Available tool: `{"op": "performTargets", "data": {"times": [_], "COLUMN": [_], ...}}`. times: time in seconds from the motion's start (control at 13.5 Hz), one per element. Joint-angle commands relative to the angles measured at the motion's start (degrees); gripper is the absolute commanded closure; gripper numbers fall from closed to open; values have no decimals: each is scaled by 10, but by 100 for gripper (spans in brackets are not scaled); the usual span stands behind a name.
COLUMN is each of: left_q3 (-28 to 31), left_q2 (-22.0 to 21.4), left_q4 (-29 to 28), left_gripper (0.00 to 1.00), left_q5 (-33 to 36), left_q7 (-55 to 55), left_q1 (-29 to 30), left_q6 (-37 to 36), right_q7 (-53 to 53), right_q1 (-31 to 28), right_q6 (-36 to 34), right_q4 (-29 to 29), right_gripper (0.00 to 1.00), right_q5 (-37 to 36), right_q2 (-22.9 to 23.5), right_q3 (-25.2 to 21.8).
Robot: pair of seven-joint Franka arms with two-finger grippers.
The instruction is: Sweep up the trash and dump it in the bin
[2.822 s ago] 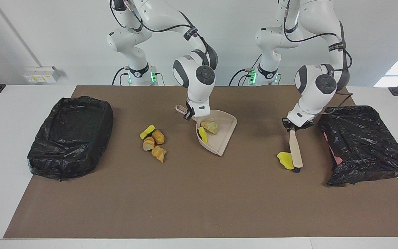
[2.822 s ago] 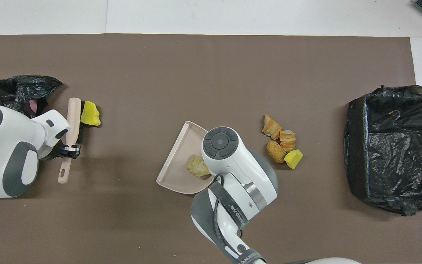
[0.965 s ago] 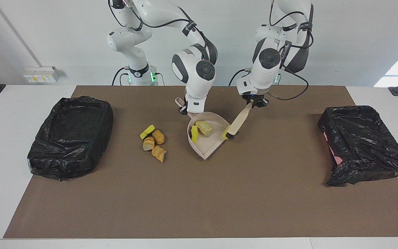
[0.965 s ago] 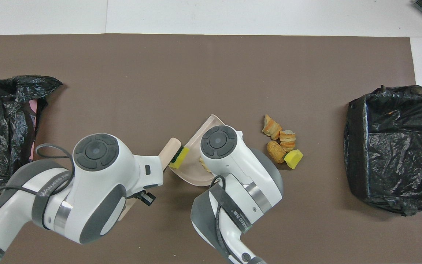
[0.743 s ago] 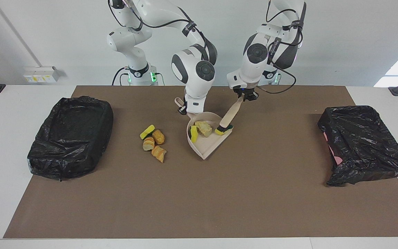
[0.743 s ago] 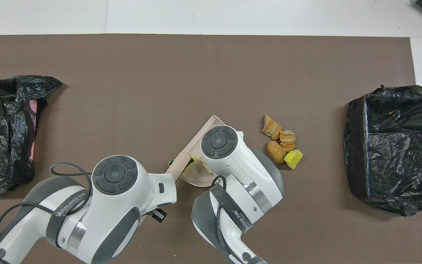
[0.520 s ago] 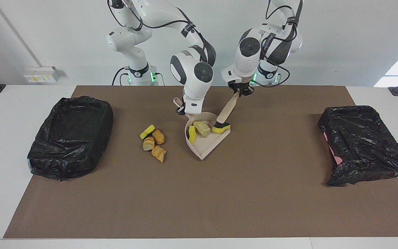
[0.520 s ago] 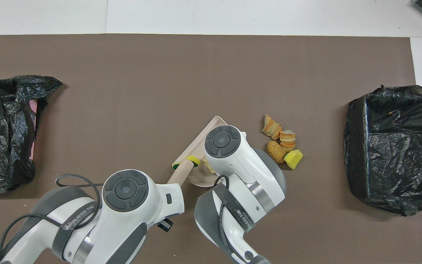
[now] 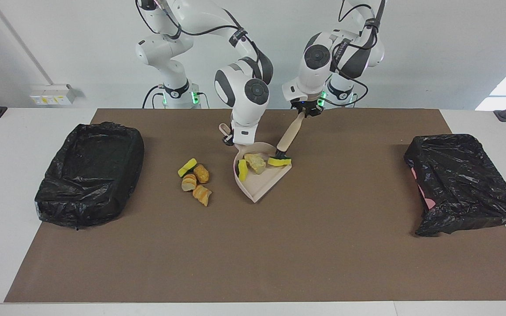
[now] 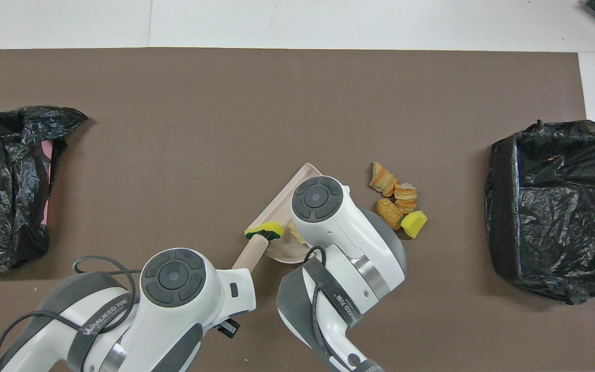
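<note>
Two black-lined bins, one (image 9: 89, 173) at the right arm's end of the table and one (image 9: 464, 182) at the left arm's end, have received nothing from the dustpan (image 9: 259, 180) mid-table, so dumping remains. The right gripper (image 9: 229, 139) is closed on the dustpan's handle, and the left gripper (image 9: 305, 113) is closed on the brush (image 9: 287, 138), whose head presses a yellow sponge chunk (image 9: 279, 162) at the pan's mouth. Three pieces of trash lie in the pan; four more (image 9: 195, 180) lie just beside it, toward the right arm's end, unswept.

The bin bags (image 9: 90, 173) look like thin, glossy, wrinkled black plastic. The brown mat (image 9: 253, 245) is matt and smooth, and the beige dustpan (image 9: 265, 181) looks like smooth plastic. The yellow trash (image 10: 413, 222) pieces seem spongy.
</note>
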Motion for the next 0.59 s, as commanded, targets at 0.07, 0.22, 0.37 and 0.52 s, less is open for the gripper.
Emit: {"op": "performTargets", "data": {"times": [0.07,0.22,0.37,0.52], "left_q3": [6,7,8,8], "left_q2": [-52,-83,-98,-97], "left_q4": [-33,-73,-93,-95], "left_gripper": [100,100,100,100], "left_q5": [-6,-6,-3,-2], "left_q7": [-3,-5,-4,-6], "left_q1": [-38,-45,-37,-8], "left_q6": [-57,-56,-56,-52], "right_q7": [9,-9,-16,-17], "right_q1": [-9,-18,-25,-37], "right_q6": [8,5,3,3], "right_q4": [-17,-15,-10,-5], "right_gripper": [100,100,100,100], "right_q5": [1,1,1,2], "right_q2": [-15,-13,-10,-14], "right_q3": [5,5,5,5]}}
